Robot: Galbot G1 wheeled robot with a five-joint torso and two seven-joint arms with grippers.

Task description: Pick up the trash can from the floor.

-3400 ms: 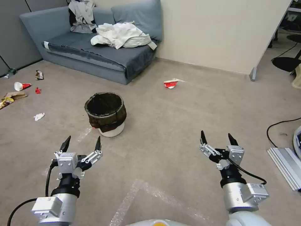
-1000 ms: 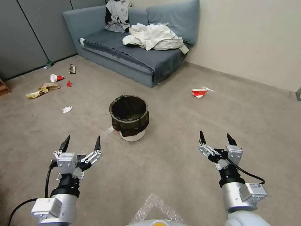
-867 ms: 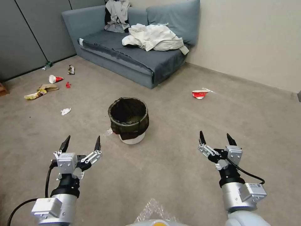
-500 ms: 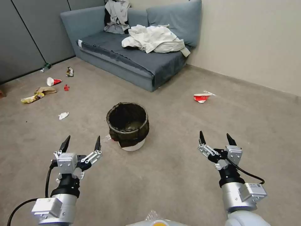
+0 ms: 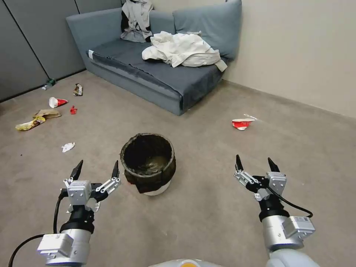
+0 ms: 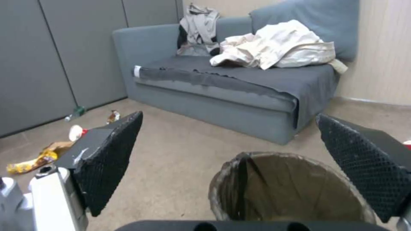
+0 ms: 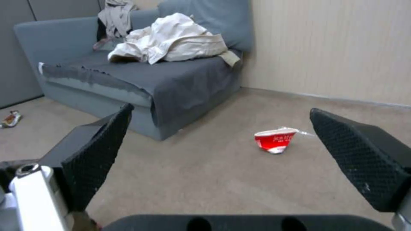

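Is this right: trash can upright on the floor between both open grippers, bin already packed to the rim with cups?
Not the last part. The head view looks straight into the trash can and shows a bare bag liner, no cups. The crushed cup lies on the floor. The bin is upright, with the left gripper and right gripper open either side.

You have the trash can (image 5: 148, 165) on the floor (image 5: 207, 218) between the left tool (image 5: 96, 170) and right tool (image 5: 257, 164), sofa (image 5: 155, 70) behind it.
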